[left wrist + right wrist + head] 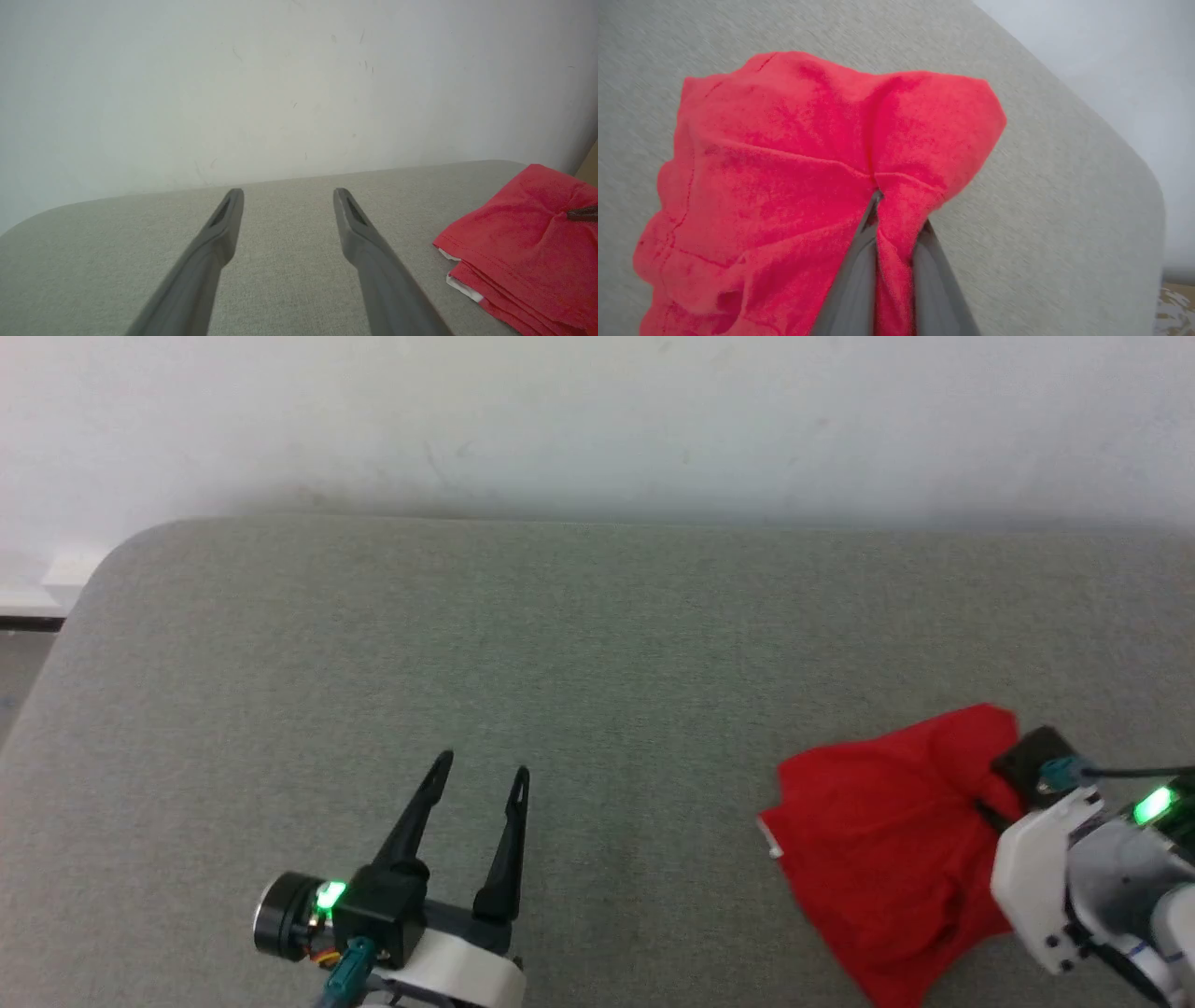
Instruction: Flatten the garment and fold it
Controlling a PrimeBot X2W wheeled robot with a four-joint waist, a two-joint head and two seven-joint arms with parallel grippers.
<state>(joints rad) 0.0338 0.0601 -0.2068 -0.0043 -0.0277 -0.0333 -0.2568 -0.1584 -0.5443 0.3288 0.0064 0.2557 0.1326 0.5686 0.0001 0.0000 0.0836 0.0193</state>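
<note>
Right end effector (882,219) pinches garment (784,154) — bunched

Counter (560,644) is covered in grey-green woven fabric; a rounded corner is seen far to the left of the left jaws. A white wall (597,420) is set close behind the far edge, ahead of the left jaws. Faint scuffs and marks are noted on it. Soft shadow is cast along the wall's foot. A pale skirting strip (37,593) is seen past the rounded corner. Light is even, diffuse.

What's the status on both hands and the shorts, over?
Left hand open, empty, above grey table. Right hand shut on red shorts. Shorts bunched, not flat.
</note>
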